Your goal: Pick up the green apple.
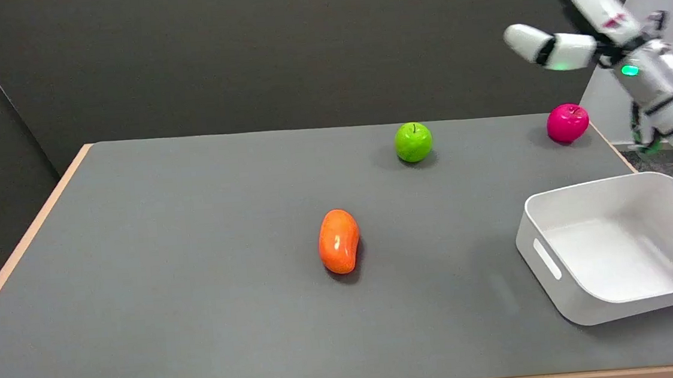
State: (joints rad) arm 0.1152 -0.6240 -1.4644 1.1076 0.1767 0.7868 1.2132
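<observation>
A green apple (412,141) stands upright on the grey table (167,256), toward the far side and right of centre. My right hand (584,19) hangs in the air at the upper right, well above and to the right of the apple. Its fingers are spread apart and nothing is in them. The arm comes in from the lower right, passing over the far corner of the white bin.
A magenta apple (567,123) sits near the table's far right edge. An orange mango-like fruit (339,240) lies mid-table. A white bin (617,245) with nothing in it stands at the near right. A dark wall backs the table.
</observation>
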